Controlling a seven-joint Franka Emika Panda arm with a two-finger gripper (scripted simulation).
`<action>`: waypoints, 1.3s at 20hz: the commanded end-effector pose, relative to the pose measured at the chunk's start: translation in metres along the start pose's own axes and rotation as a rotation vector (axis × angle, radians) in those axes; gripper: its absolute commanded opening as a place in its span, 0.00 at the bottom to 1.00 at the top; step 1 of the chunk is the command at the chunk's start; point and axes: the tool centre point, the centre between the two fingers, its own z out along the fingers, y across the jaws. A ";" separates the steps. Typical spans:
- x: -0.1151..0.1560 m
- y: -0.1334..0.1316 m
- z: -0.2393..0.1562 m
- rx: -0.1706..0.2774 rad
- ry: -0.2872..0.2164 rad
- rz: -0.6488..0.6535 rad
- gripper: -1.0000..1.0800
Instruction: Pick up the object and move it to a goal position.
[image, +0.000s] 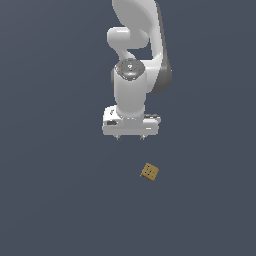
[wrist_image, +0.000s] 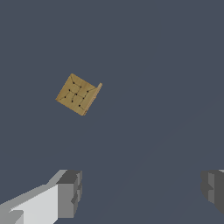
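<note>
Exterior view: white Panda arm (image: 131, 75) hangs over a plain dark grey floor (image: 50, 200), wrist pointing down. Gripper (image: 130, 137) sits w/ only two short finger tips showing under the hand, set wide apart, nothing between them. The board (image: 150, 172) lies on the floor below the hand in the picture and a bit toward the exterior view's right, well apart from the fingers, not touching anything. It's turned so its edges run diagonal to the hand's long side. No goal marker visible.

Wrist view: board (wrist_image: 78, 94) seen from above, tan-brown, darker dots on top face, a raised strip along one edge. Both fingertips (wrist_image: 70, 192) in shot at the frame edges, far apart, wide gap, holding nothing. Board is off the line between them, so the hand isn't centred over it yet.

Handling, judged not seen: looks like a small rigid flat square board with holes, prob. light, flat hard faces, no give and not fragile. More than half the finger gap across, so clearance is tight. Flat sides could be a bit slick, so a square pinch matters. Best hold: two opposite side faces, mid-height, pads flat on them. That needs the wrist rotated to match the board's diagonal turn; pinching across corners would likely twist it or squirt it out. Come down centred, close gently but fully.
</note>
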 end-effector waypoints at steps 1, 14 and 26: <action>0.000 0.000 0.000 0.000 0.000 0.000 0.96; 0.000 -0.005 0.003 -0.009 -0.021 -0.013 0.96; 0.018 -0.017 0.019 -0.009 -0.018 0.079 0.96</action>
